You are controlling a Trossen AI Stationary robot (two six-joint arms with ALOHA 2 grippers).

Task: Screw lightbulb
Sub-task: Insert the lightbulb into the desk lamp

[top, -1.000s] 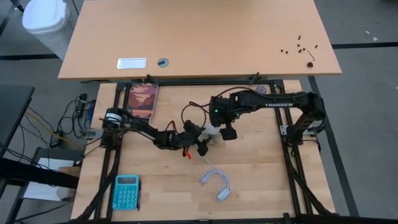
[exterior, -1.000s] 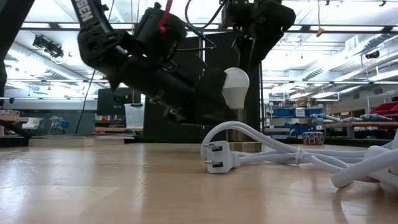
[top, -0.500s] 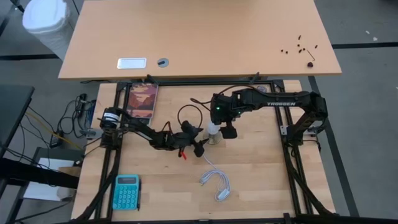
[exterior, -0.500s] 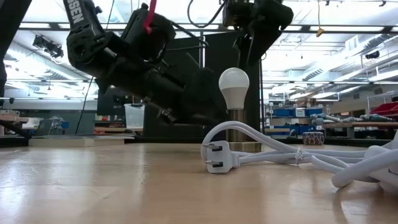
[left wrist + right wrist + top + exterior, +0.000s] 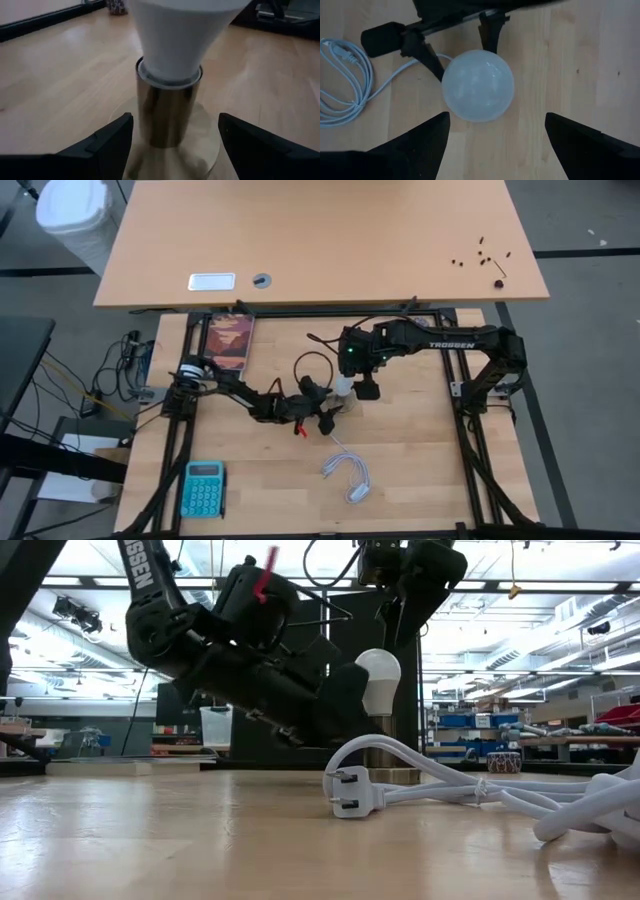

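Lightbulb: the white lightbulb (image 5: 377, 680) stands upright near the middle of the table (image 5: 420, 460), its narrow end seated in a shiny metal socket (image 5: 167, 117). From above it shows as a small white spot (image 5: 342, 388) between the two grippers.
Socket: a short metal cylinder standing on a round pale base, which rests flat on the wood.
Left gripper: the left gripper (image 5: 175, 132) comes in low from the left side of the table, level with the socket. Its two dark fingers (image 5: 112, 137) stand spread on either side of the socket, a clear gap showing on each side, so they touch neither socket nor bulb.
Right gripper: the right gripper (image 5: 495, 132) hangs directly above the bulb, pointing down. Its fingers (image 5: 427, 135) are spread wide, one on each side of the bulb's round top, holding nothing.
Cord: a white cord (image 5: 350, 475) lies coiled on the table in front of the bulb, its plug (image 5: 350, 792) lying flat on the wood.
Calculator: a teal calculator (image 5: 203, 488) lies at the front left corner of the table, well apart from the bulb.
Book: a book with a reddish cover (image 5: 229, 342) lies at the back left of the table.
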